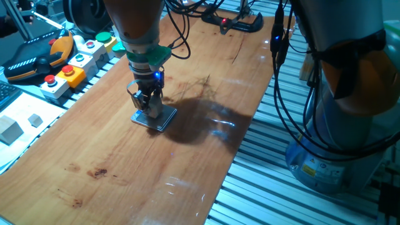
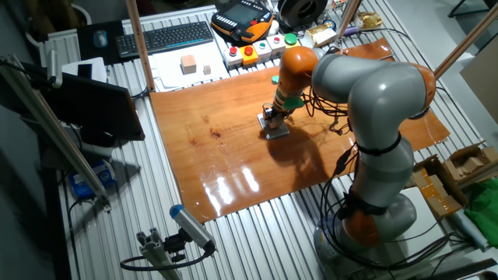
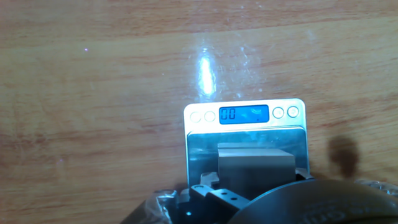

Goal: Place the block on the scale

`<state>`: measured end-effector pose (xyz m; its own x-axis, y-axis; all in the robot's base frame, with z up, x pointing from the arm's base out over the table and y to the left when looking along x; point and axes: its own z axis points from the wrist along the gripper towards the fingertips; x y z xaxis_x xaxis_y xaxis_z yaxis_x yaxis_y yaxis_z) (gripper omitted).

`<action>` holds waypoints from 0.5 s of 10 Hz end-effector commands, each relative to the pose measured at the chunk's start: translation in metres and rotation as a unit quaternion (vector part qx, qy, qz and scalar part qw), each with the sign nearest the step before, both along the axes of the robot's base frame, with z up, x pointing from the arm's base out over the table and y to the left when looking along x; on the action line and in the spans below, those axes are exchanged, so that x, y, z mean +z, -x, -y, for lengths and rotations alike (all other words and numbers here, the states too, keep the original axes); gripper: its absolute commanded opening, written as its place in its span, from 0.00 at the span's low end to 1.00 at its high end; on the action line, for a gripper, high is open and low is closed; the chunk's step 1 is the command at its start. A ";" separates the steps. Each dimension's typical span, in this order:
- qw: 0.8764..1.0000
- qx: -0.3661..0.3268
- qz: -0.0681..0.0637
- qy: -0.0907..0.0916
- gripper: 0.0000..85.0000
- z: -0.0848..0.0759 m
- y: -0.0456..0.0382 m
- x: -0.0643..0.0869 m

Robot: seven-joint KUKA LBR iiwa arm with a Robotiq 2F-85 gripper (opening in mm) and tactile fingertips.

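The scale (image 1: pixel 165 119) lies flat on the wooden board, left of centre, its blue display reading 0.0 in the hand view. My gripper (image 1: pixel 150 107) stands straight down over the scale (image 2: pixel 277 132), fingers closed around the block. In the hand view the block (image 3: pixel 255 163), a pale grey cube, sits over the shiny top plate (image 3: pixel 202 155), just below the display (image 3: pixel 244 114). Whether the cube rests on the plate or hovers just above it I cannot tell. The fingertips themselves show in the hand view on either side of the block.
Coloured push-button boxes (image 1: pixel 69 69) line the board's left edge, with a large and a small pale wooden block (image 1: pixel 9 128) beyond them. A black clamp (image 1: pixel 240 24) lies at the far end. Cables (image 1: pixel 281 75) hang along the right edge, beside the robot base (image 2: pixel 373 210).
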<state>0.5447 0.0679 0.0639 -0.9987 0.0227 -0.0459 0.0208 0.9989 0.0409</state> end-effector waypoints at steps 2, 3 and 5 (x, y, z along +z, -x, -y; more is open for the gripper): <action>1.000 0.000 0.001 0.000 0.01 0.000 -0.0001 0.000; 1.000 0.000 0.003 0.000 0.01 0.000 -0.0001 0.000; 1.000 0.000 0.006 0.001 0.01 0.000 -0.0002 0.000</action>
<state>0.5450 0.0679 0.0633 -0.9981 0.0231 -0.0576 0.0208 0.9990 0.0397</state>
